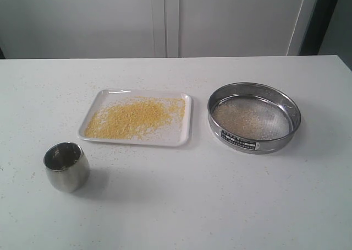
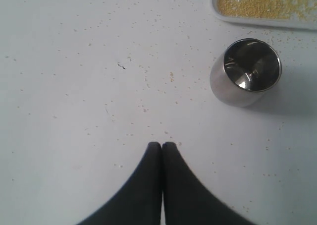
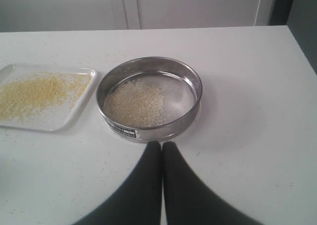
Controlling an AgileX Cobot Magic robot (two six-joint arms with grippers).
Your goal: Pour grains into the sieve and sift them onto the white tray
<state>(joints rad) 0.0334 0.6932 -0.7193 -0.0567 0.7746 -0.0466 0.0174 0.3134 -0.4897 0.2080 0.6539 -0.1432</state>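
The white tray [image 1: 181, 134] lies mid-table with golden grains [image 1: 132, 118] spread over it. To its right stands the steel sieve [image 1: 254, 142], label plate facing front, with pale whitish grains [image 1: 239, 120] left on its mesh. The right wrist view shows the same sieve [image 3: 148, 132] and tray [image 3: 74, 113]. My right gripper [image 3: 162, 143] is shut and empty, high above the table, well short of the sieve. My left gripper [image 2: 162, 144] is shut and empty over bare table, apart from the steel cup [image 2: 237, 93]. Neither gripper appears in the exterior view.
A small rounded steel cup [image 1: 66, 170], empty and upright, stands front left of the tray. Stray grains dot the white table [image 1: 192, 206]. A pale wall with panel seams runs behind the table's far edge.
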